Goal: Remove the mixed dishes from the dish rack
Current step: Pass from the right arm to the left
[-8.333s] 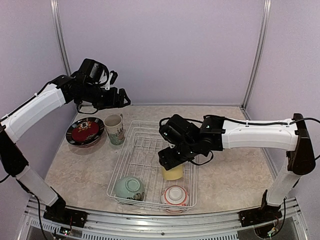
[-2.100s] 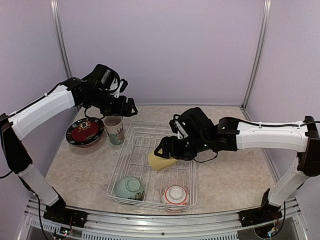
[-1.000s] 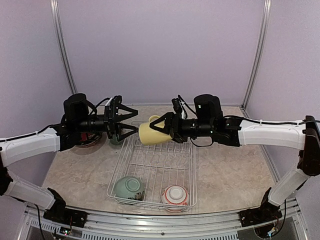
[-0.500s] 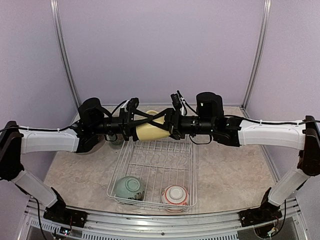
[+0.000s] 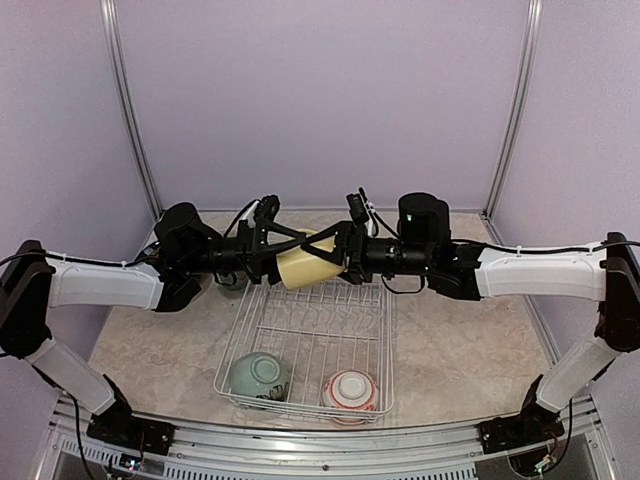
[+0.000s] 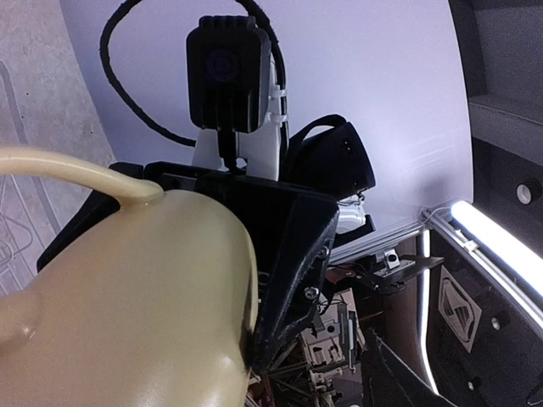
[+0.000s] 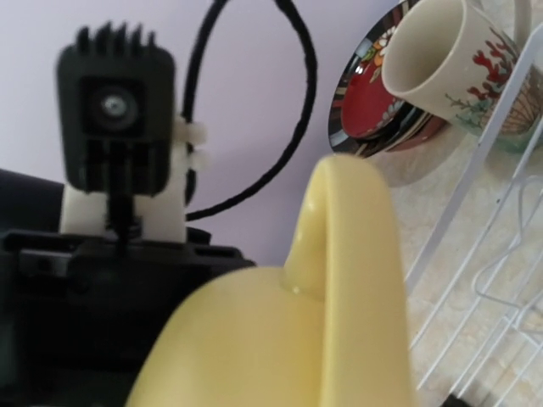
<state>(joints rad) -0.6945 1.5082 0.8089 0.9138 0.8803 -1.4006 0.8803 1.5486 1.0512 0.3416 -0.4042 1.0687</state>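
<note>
L gripper (image 5: 283, 262) has closed in since 1 s ago; we see it & R gripper (image 5: 328, 262) both pinching yellow cup (image 5: 303, 268), so mistimed release drops it on dish rack (image 5: 243, 330).

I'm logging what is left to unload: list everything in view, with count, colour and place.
yellow cup: one, pale yellow, in the air over the rack's far end
dish rack: one, white wire, mid-table
pale-green bowl: one, rack's near-left corner
red-and-white bowl: one, rack's near-right corner
red floral plate: one, dark rim, on the table left of the rack
patterned mug: one, white, between plate and rack
table: one, beige marbled
left gripper: one, black, closed on the cup
right gripper: one, black, closed on the cup
</note>
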